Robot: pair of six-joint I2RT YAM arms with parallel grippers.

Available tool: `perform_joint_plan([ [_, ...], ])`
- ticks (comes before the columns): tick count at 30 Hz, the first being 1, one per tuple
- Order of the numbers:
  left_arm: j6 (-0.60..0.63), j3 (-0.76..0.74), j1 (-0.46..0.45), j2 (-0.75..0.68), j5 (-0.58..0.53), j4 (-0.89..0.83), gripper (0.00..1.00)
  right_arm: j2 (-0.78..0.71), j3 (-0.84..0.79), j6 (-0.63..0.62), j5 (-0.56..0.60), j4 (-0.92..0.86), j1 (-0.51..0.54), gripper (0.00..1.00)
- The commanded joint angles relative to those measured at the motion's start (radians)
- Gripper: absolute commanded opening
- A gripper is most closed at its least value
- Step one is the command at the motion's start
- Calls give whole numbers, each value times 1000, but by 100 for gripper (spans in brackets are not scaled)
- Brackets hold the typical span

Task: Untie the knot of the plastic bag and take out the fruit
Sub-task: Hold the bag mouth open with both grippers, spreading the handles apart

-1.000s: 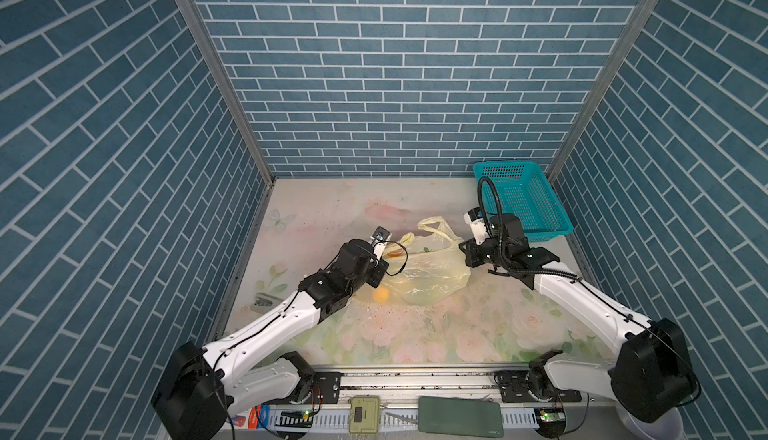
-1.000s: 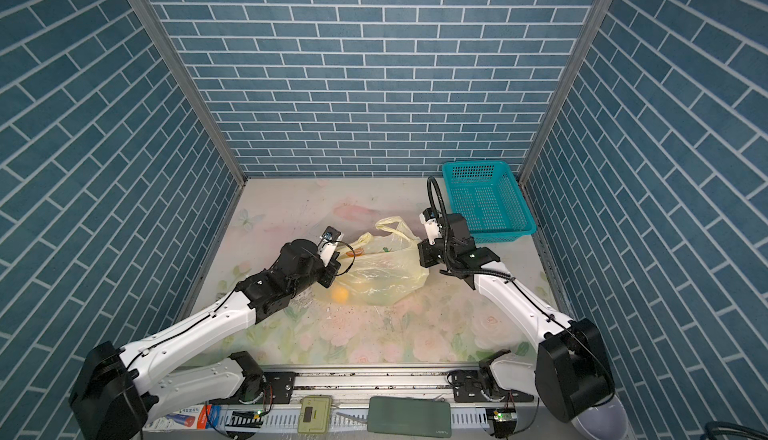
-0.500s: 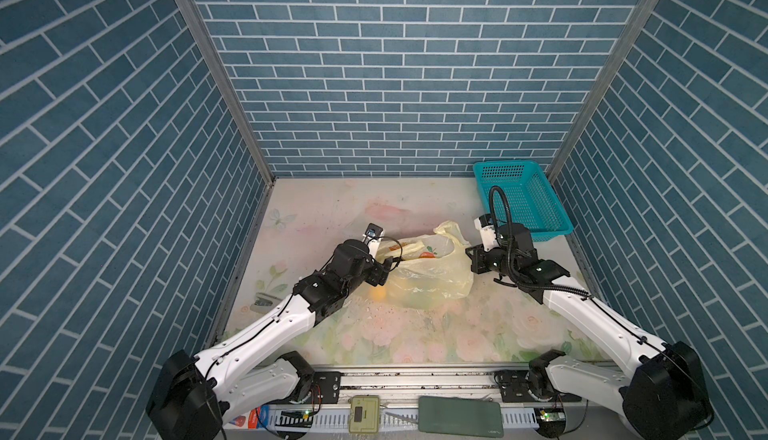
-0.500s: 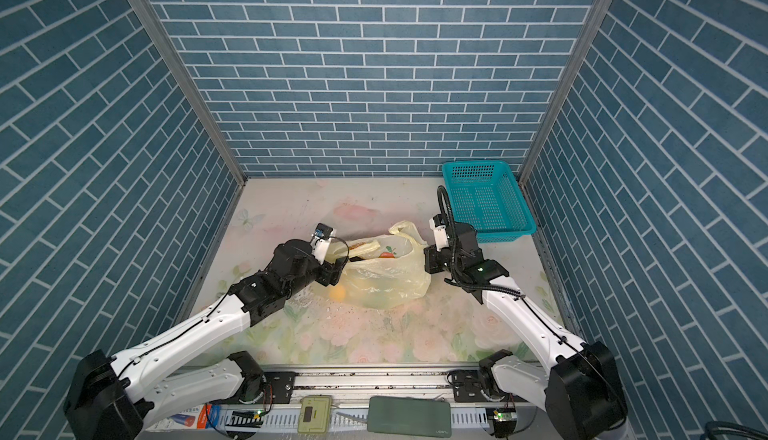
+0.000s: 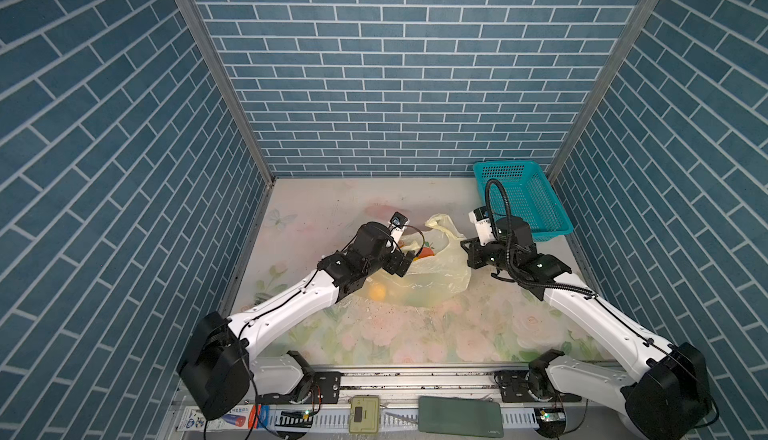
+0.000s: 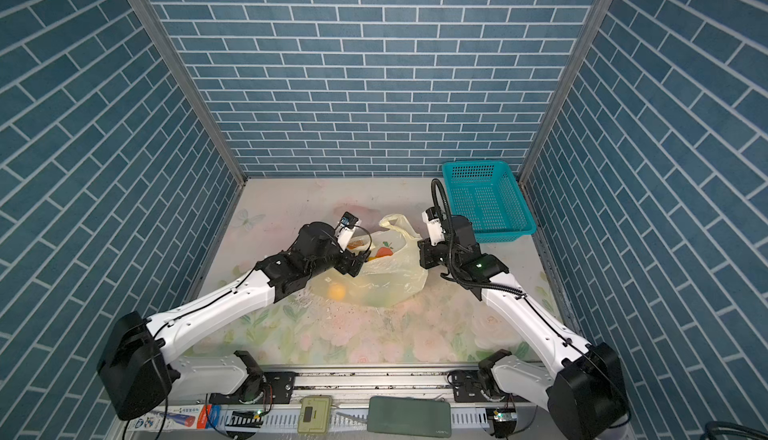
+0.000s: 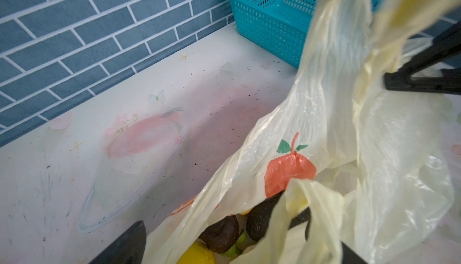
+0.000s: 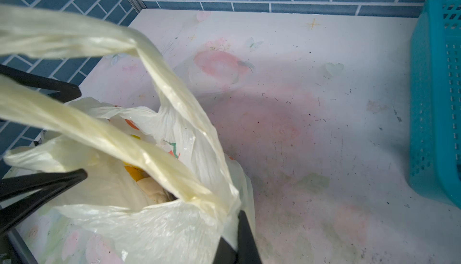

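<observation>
Two slack handle loops (image 8: 159, 80) rise from the pale yellow plastic bag (image 5: 432, 280), slumped on the table (image 5: 332, 209), its mouth gaping over dark and yellow fruit (image 7: 219, 232). My left gripper (image 5: 410, 259), clamped a second ago, now stands spread wide at the bag's left edge; my right gripper (image 8: 240, 219) pinches its right rim.

Bare table (image 5: 324, 205) behind plastic bag (image 5: 440, 275), teal basket (image 5: 528, 205) blocking far right corner — front stretch open
</observation>
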Motion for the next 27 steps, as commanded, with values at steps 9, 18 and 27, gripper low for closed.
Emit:
perform_joint_plan([
  [9, 11, 114, 56, 113, -476, -147, 84, -32, 42, -69, 164, -44, -13, 0],
  [18, -82, 36, 84, 11, -379, -126, 37, -62, 17, -61, 234, -46, -55, 0],
  [27, -33, 73, 117, 107, -241, 96, 7, 11, 29, -56, 273, 45, -93, 0],
])
